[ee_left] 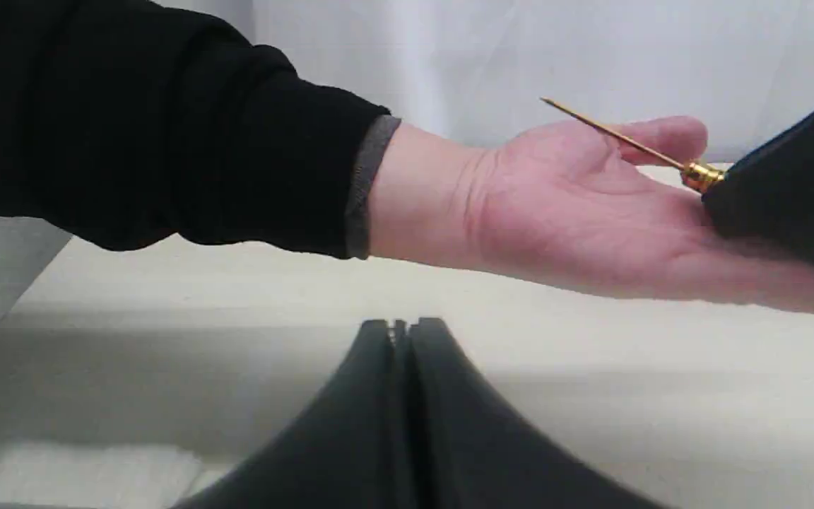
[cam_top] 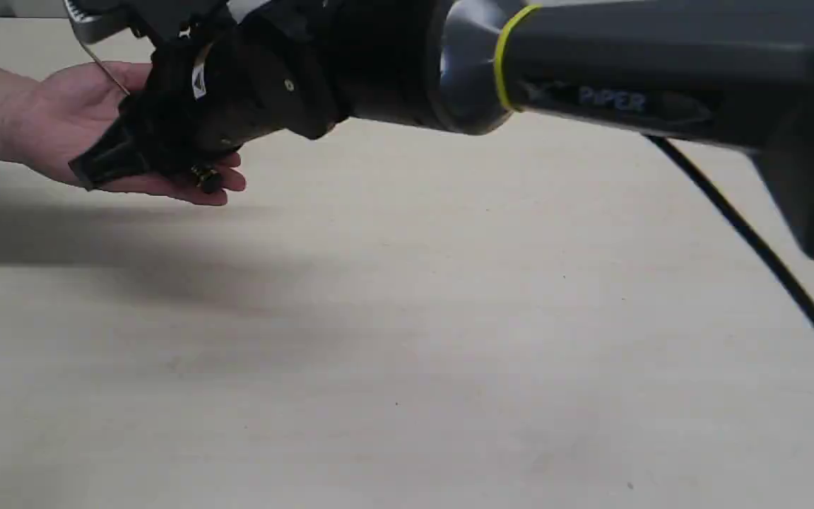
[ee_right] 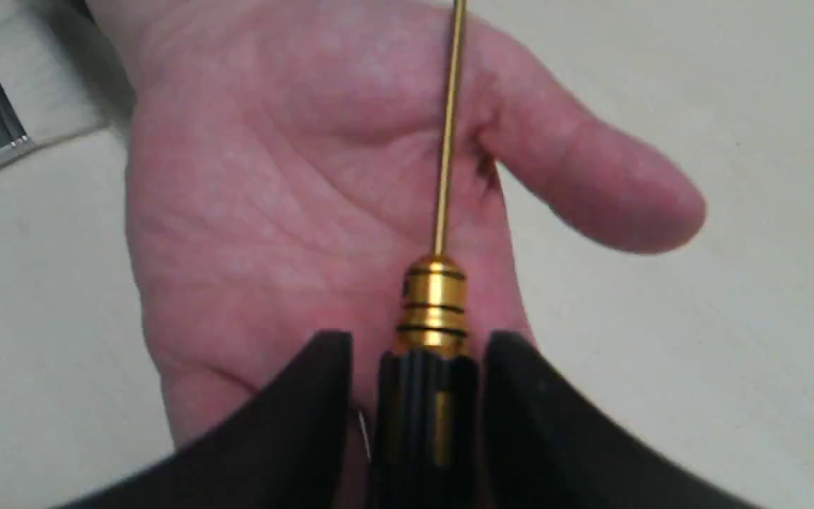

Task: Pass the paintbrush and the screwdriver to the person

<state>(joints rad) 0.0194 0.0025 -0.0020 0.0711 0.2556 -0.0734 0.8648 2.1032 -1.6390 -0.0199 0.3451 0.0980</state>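
The person's open hand (cam_top: 75,120) is held palm up at the far left, above the table. The screwdriver (ee_right: 434,297), with its black handle, gold collar and thin shaft, lies over the palm (ee_right: 273,198). My right gripper (ee_right: 421,353) is open around the handle, its jaws a little clear of it on both sides. The shaft (ee_left: 612,134) slants up over the thumb, and the gold end ring (cam_top: 205,177) shows by the person's fingertips. My left gripper (ee_left: 400,326) is shut and empty, well above the table near the person's wrist (ee_left: 421,198). The paintbrush is out of view.
The black PiPER arm (cam_top: 612,78) stretches from the right across the top of the exterior view, its cable (cam_top: 767,261) hanging at the right. A white object (ee_left: 82,474) lies on the pale table (cam_top: 407,339) near my left gripper.
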